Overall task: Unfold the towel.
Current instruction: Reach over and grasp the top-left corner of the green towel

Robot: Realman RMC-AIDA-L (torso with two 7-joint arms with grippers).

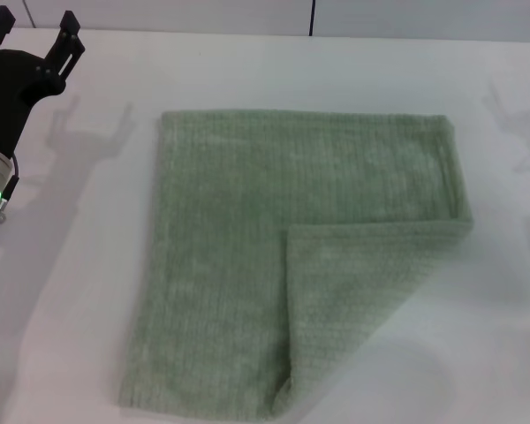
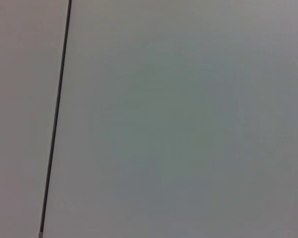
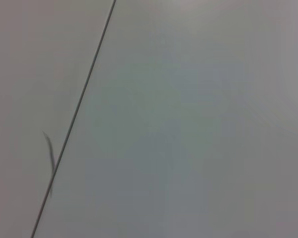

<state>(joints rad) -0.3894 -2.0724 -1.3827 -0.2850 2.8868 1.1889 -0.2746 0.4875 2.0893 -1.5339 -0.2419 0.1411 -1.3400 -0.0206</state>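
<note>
The pale sage-green towel [image 1: 247,256] lies flat on the white table [image 1: 477,353] in the head view, filling the middle. Its near right corner is folded over onto itself as a triangular flap [image 1: 344,291], its tip near the towel's middle. My left gripper [image 1: 35,35] is raised at the far left, well away from the towel, with its two black fingers apart and empty. My right gripper is out of view. Both wrist views show only bare pale surface with a dark seam line; no towel shows there.
The table's far edge meets a grey wall with a dark vertical seam [image 1: 312,18]. Bare white table surrounds the towel on the left, right and far sides.
</note>
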